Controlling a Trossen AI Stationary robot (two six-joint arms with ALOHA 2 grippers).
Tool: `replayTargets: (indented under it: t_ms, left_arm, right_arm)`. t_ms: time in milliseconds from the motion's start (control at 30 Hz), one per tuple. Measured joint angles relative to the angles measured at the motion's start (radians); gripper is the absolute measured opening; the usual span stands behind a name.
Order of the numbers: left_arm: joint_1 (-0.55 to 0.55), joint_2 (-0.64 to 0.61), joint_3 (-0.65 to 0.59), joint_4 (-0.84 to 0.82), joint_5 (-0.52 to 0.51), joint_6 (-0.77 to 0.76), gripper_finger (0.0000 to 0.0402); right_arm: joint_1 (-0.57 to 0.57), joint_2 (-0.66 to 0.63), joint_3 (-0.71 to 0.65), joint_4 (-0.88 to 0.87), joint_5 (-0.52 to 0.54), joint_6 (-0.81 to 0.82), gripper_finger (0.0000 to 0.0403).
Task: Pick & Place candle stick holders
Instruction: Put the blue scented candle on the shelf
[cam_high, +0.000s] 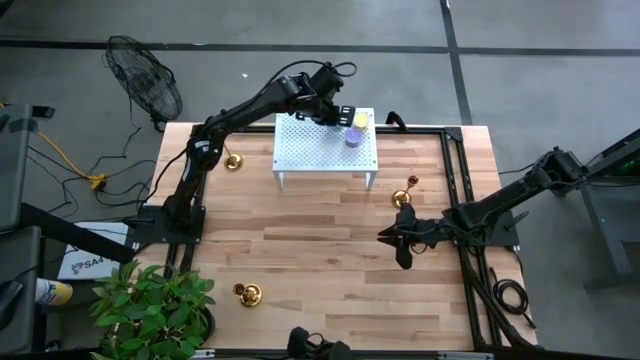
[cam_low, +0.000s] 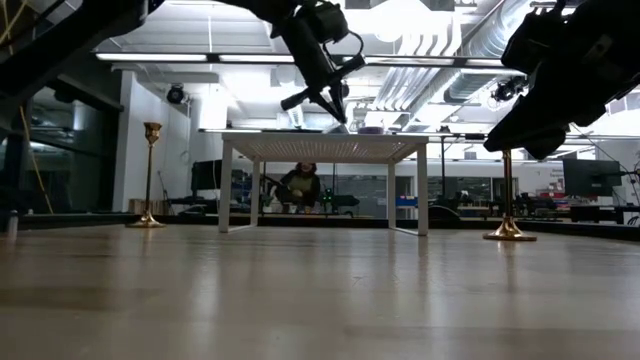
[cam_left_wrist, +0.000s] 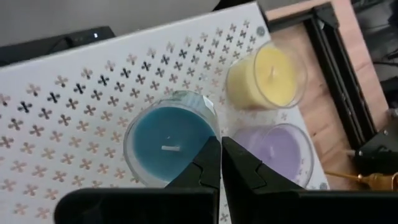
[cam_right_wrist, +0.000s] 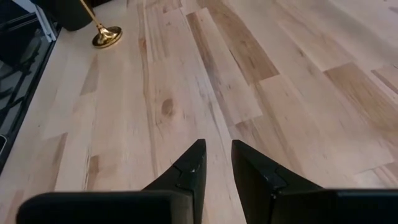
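Note:
Three gold candle stick holders stand upright on their round bases on the wooden table: one at the far left (cam_high: 233, 160) (cam_low: 150, 176), one right of the white stand (cam_high: 405, 190) (cam_low: 508, 196), one at the near left (cam_high: 247, 293). My left gripper (cam_high: 335, 110) (cam_left_wrist: 221, 144) is shut and hangs just over the white perforated stand (cam_high: 310, 145), between a blue candle (cam_left_wrist: 166, 140) and a purple candle (cam_left_wrist: 280, 152). My right gripper (cam_high: 395, 240) (cam_right_wrist: 217, 149) is a little open and empty above the bare table, near the right-hand holder. A holder's base (cam_right_wrist: 107, 35) shows ahead of it.
A yellow candle (cam_left_wrist: 268, 78) stands beside the other two on the stand's far right corner. Black rails (cam_high: 455, 180) run along the table's sides. A plant (cam_high: 150, 305) is at the near left corner and a fan (cam_high: 145, 80) beyond the far left. A person (cam_low: 300, 185) sits in the room behind.

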Motion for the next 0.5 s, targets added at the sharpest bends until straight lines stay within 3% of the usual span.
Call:
replayTargets:
  t_ms: [500]
  left_arm:
    - [-0.004, 0.006, 0.001, 0.017, -0.009, 0.016, 0.0]
  right_arm:
    - [0.0, 0.0, 0.0, -0.002, -0.015, -0.001, 0.0071]
